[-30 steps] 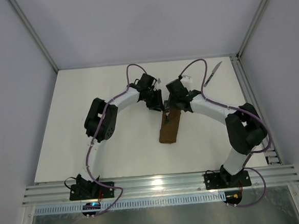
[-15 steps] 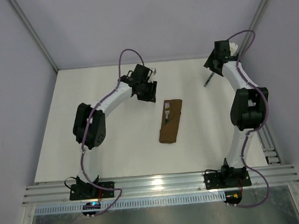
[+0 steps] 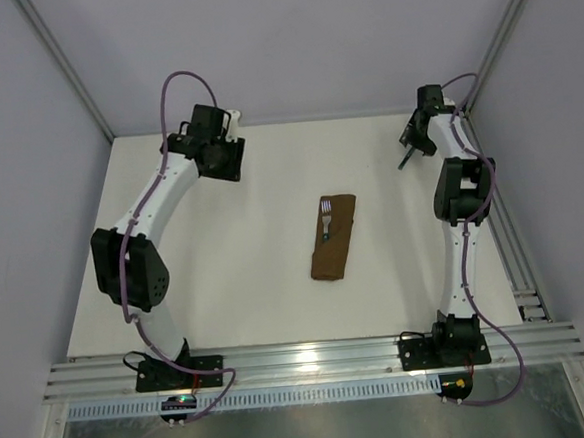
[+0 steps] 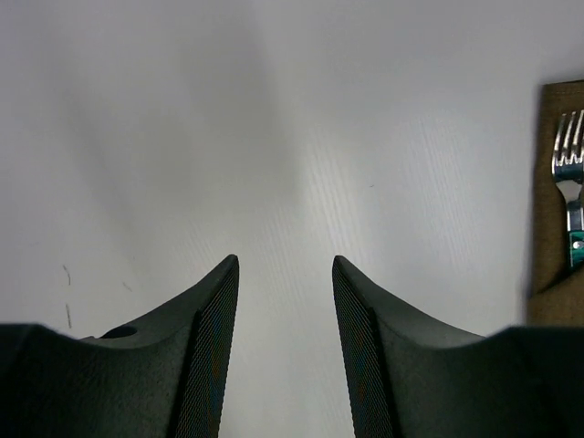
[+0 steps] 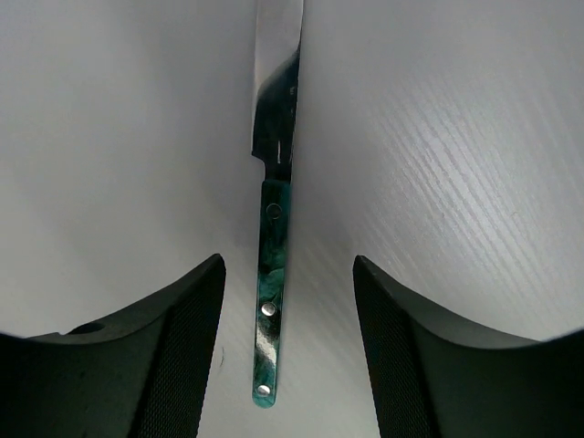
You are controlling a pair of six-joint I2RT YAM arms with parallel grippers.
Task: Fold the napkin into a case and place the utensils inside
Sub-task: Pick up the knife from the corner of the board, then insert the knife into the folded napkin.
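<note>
The napkin lies folded as a narrow dark brown case (image 3: 333, 244) at the table's middle. The fork (image 3: 325, 218) sits with its pale tines out of the case's far end and its teal handle tucked in; both show at the right edge of the left wrist view, the case (image 4: 551, 228) and the fork (image 4: 568, 173). The knife (image 5: 273, 265) lies bare on the table at the back right (image 3: 404, 159), silvery blade away, teal handle between my right gripper's open fingers. My right gripper (image 5: 288, 260) hovers over it (image 3: 413, 142). My left gripper (image 4: 285, 260) is open and empty at the back left (image 3: 226, 166).
White table (image 3: 225, 264) with a metal rail along the right edge (image 3: 492, 205) and grey walls behind. The right arm stands folded upright along the right side (image 3: 461, 197).
Both grippers left the case and fork. The left arm swung to the back left corner. The right arm went to the knife at the back right and now hovers over its handle.
</note>
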